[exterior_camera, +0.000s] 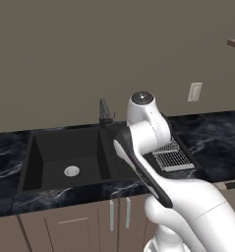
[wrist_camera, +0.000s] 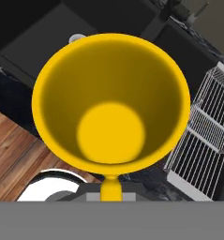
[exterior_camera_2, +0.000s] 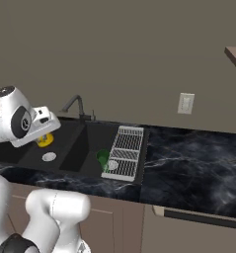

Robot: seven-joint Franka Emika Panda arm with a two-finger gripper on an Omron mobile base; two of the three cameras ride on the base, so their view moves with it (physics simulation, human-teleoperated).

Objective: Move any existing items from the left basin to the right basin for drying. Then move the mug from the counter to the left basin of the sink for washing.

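Claw (exterior_camera_2: 46,137) pinched tight on the yellow mug (wrist_camera: 111,101), held up over the left basin (exterior_camera: 60,152), mouth facing the hand cam, long axis along the fingers. 1 green bottle (exterior_camera_2: 102,157) in the right basin (exterior_camera_2: 97,143) beside 1 wire rack (exterior_camera_2: 125,150). 1 faucet (exterior_camera: 104,114) behind the divider; robot's own arm blocks most of the right side.

That was a kitchen, plainly. A matte-black double sink (exterior_camera: 65,157) with a slim faucet (exterior_camera: 104,114) sat in a black marble countertop (exterior_camera_2: 188,158) over light wooden cabinets (exterior_camera: 65,226). A wall outlet (exterior_camera_2: 185,103) showed behind.
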